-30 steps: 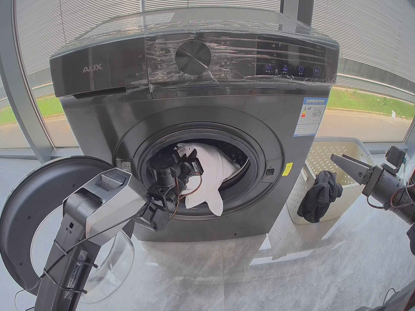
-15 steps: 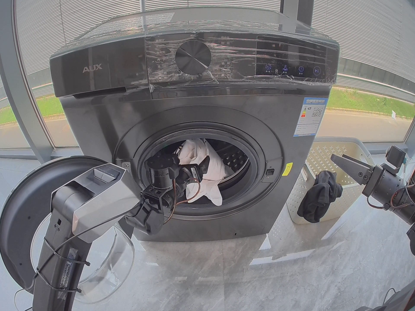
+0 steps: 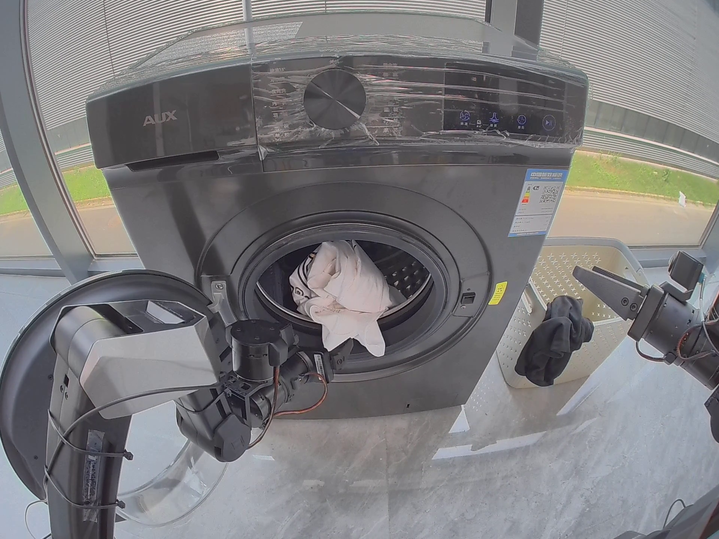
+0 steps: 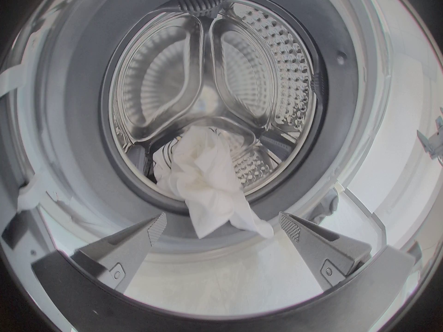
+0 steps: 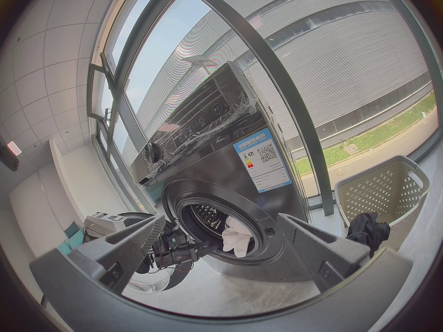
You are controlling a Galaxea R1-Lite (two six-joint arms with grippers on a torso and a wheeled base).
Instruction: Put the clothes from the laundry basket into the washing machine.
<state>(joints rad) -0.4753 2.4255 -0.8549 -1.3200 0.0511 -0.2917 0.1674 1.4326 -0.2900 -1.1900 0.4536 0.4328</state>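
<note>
The grey washing machine (image 3: pixel 337 181) stands with its drum open. A white garment (image 3: pixel 341 290) lies bunched in the drum mouth, one corner hanging over the front rim (image 4: pixel 207 180). My left gripper (image 3: pixel 341 353) hovers just below and in front of the opening, open and empty (image 4: pixel 221 224). A black garment (image 3: pixel 553 338) hangs over the rim of the white laundry basket (image 3: pixel 599 252), right of the machine. My right gripper (image 3: pixel 592 275) is open and empty above the basket's right side, apart from the black garment (image 5: pixel 368 231).
The round machine door (image 3: pixel 45 353) is swung open at the left, behind my left arm. Grey marble floor (image 3: pixel 449 473) lies open in front of the machine. Windows run behind the machine and basket.
My left gripper let go of the white garment and drew back out of the drum, down and to the left. The garment stays bunched in the opening. The right arm has not moved.
</note>
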